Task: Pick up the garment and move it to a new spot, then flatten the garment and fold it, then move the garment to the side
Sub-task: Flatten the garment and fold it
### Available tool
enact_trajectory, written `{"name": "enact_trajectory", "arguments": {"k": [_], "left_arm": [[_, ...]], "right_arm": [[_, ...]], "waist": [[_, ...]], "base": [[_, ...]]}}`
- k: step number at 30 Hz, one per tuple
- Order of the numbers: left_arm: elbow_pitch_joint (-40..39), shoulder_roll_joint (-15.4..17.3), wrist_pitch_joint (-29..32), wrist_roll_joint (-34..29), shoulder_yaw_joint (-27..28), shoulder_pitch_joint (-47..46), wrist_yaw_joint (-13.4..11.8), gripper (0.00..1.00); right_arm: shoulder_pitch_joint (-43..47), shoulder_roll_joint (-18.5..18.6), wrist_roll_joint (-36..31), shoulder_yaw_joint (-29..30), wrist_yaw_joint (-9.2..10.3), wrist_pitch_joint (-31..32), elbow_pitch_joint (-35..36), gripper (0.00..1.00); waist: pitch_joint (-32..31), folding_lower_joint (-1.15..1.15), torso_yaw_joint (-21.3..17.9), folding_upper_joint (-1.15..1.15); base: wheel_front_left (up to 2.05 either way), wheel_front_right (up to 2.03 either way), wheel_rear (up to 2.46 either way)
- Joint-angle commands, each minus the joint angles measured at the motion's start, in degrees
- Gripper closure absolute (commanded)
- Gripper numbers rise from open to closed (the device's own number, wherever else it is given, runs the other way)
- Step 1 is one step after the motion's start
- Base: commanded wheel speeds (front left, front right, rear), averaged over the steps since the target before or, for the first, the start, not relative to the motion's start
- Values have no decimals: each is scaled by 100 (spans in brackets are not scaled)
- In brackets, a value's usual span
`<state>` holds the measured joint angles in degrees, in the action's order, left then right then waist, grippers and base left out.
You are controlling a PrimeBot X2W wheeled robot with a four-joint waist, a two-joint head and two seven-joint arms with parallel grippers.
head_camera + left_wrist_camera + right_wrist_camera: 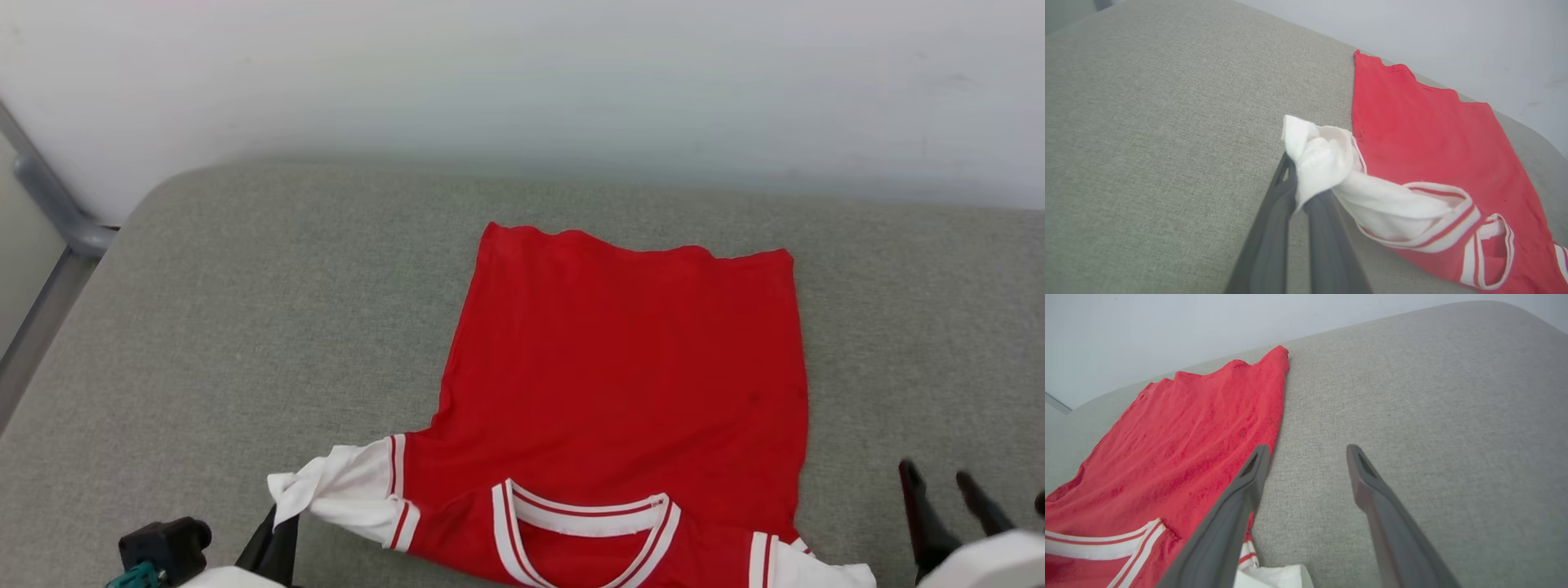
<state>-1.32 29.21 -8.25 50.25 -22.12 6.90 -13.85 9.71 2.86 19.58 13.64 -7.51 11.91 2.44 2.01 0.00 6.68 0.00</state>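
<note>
A red jersey T-shirt [620, 384] lies spread across the centre and lower centre of the head view on a grey woven cushion [245, 327], its striped collar at the bottom edge; the left gripper [1302, 183], at lower left, is clamped on the bunched white sleeve [1323, 155]; the right gripper [1307, 451], at lower right, has its jaws spread wide over bare cushion just beside the shirt's edge, holding nothing; the fabric looks thin, light and limp, likely to sag and wrinkle; sleeve ends, shoulders and hem corners seem the surest places to pinch.
</note>
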Motion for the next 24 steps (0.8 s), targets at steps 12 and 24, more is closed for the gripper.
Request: {"name": "enact_trajectory", "arguments": {"k": [12,24], "left_arm": [[-29,-286,-209,-268,-255,-949,370,100],[388,-686,-509,-379,-405,-1773,952,100]], "right_arm": [[-3092,462,-617,477,4,913,-2005,0],[-5355,889,-1434,594,4,2804,-3143,0]], "waist": [[978,0,627,0],[1935,0,1017,0]], "base": [[0,0,0],[0,0,0]]}}
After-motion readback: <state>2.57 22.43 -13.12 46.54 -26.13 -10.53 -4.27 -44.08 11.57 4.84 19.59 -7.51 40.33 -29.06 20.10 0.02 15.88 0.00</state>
